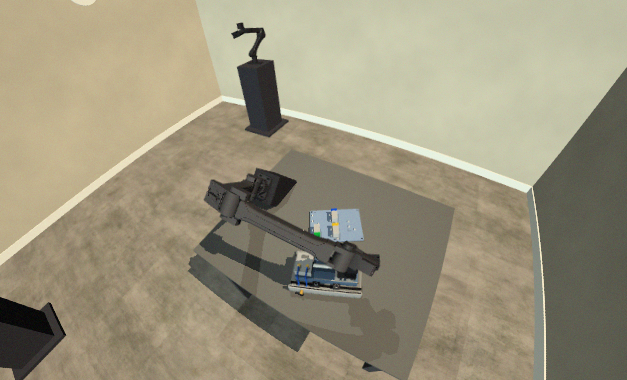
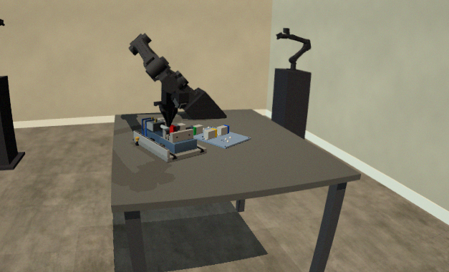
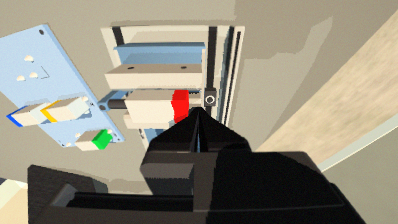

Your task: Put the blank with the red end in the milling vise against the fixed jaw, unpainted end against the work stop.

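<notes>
The red-ended blank [image 2: 172, 129] [image 3: 150, 105] lies in the vise [image 2: 183, 147] [image 3: 160, 53], between the jaws. Its red end points away from the work stop [image 3: 118, 104]; its unpainted end appears to meet the stop. Its long side is beside the fixed jaw [image 2: 182, 135] [image 3: 155, 76], with a thin dark line between; contact is unclear. The bars beneath are hidden. My gripper [image 2: 169, 124] [image 3: 198, 112] is shut and empty, tips close beside the red end. The blue-ended [image 1: 334, 215] [image 3: 33, 114], yellow-ended [image 1: 335, 231] [image 3: 71, 109] and green-ended blanks [image 1: 317, 228] [image 3: 88, 140] sit on the plate [image 1: 351, 215] [image 3: 55, 55].
The hosed jaw [image 1: 303, 270] [image 2: 155, 125] stands on the arm's base side of the red-ended blank. A pale rail [image 1: 326, 291] [image 2: 151, 144] runs along the vise's outer side. The arm covers part of the vise in the top view.
</notes>
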`<act>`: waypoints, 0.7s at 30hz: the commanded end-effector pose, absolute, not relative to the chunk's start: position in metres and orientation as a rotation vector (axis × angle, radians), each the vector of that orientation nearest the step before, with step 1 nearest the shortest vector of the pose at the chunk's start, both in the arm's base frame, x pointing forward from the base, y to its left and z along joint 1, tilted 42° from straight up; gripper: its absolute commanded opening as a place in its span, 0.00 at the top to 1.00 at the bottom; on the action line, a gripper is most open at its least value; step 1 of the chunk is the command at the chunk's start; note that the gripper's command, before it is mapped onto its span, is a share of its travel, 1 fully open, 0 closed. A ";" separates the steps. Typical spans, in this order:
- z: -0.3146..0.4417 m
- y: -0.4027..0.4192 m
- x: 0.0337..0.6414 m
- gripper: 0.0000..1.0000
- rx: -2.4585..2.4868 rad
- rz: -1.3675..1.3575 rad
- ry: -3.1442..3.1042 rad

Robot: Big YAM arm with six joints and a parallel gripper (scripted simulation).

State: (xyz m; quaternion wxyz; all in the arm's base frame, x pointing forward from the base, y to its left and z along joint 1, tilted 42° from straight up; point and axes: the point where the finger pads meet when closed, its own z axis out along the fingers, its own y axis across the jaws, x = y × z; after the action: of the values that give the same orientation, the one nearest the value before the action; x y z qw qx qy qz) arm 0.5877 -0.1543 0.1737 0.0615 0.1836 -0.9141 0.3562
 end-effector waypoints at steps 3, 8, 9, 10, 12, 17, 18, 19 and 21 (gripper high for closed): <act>0.162 -0.165 0.590 1.00 0.548 1.069 -2.760; 0.164 -0.160 0.594 1.00 0.554 1.077 -2.768; 0.162 -0.161 0.592 1.00 0.555 1.073 -2.764; 0.160 -0.163 0.591 1.00 0.555 1.069 -2.759; 0.159 -0.167 0.589 1.00 0.546 1.068 -2.758; 0.160 -0.166 0.592 1.00 0.550 1.073 -2.763; 0.159 -0.166 0.591 1.00 0.549 1.072 -2.763; 0.158 -0.167 0.590 1.00 0.547 1.070 -2.761; 0.158 -0.169 0.590 1.00 0.543 1.070 -2.762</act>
State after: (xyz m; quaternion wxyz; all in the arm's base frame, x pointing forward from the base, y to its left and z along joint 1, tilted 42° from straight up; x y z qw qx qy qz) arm 0.5883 -0.1585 0.1680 0.0612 0.1840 -0.9140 0.3563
